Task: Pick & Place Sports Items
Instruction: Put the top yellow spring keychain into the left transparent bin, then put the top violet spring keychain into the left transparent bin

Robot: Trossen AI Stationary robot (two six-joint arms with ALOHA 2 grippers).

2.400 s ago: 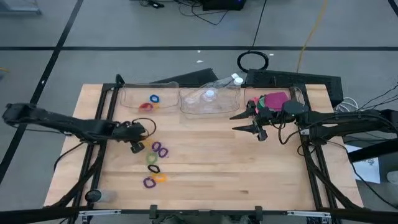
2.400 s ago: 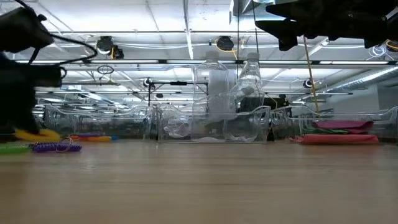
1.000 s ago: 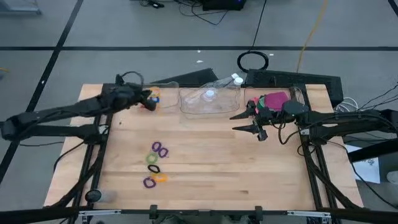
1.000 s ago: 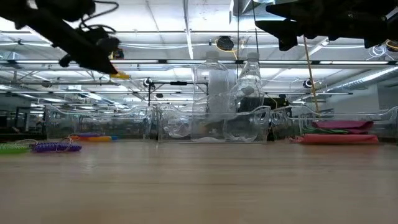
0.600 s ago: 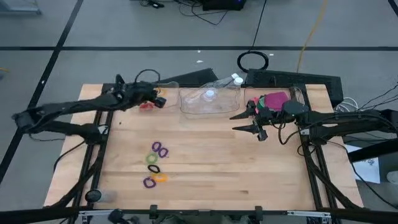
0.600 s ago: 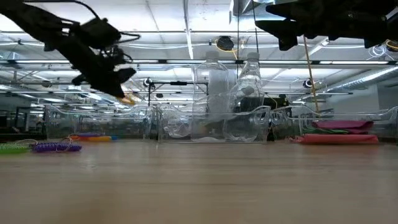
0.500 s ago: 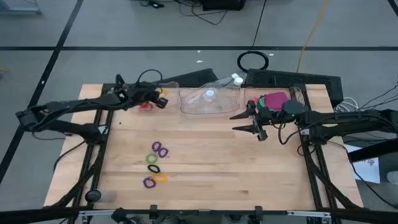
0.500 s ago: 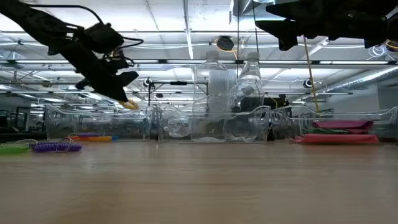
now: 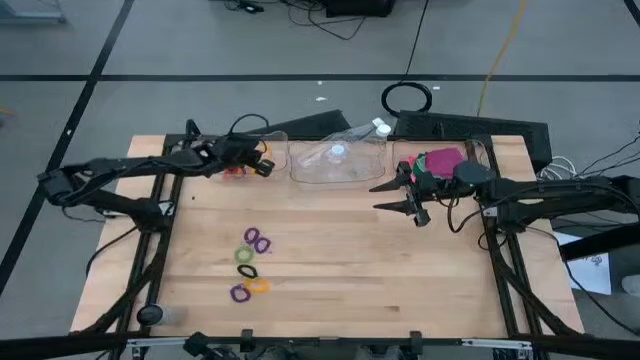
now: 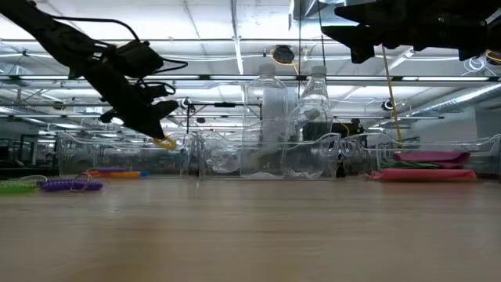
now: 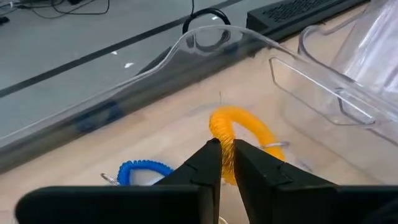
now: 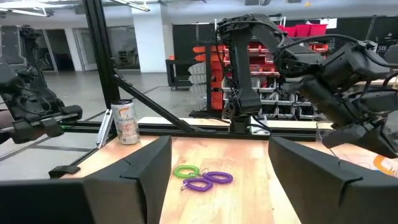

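**Orange ring held over the left clear bin**

Orange ring (image 11: 239,134) is pinched between the closed fingers of the left gripper (image 11: 227,152), which hangs above the clear bin (image 9: 215,150) at the table's far left corner. Held at that height and tilted downward, the ring looks ready to be dropped in beside the rings already there, so the step in hand is probably the release.

In that bin the left wrist view shows one blue ring (image 11: 140,171); the high view also shows one red ring (image 9: 233,170) there. I cannot tell if more lie hidden under the gripper.

On the open table (image 9: 350,280) six rings remain in a loose cluster: two purple rings (image 9: 256,240) touching each other, one green ring (image 9: 245,256), one black ring (image 9: 247,271), and a purple and orange pair (image 9: 248,289) lying against each other.

The right gripper (image 9: 405,195) waits with fingers spread wide and empty, just beside the right bin (image 9: 480,150), where the pink piece (image 9: 443,160) and green pieces are stacked. A middle bin (image 9: 335,165) holds two clear bottles.
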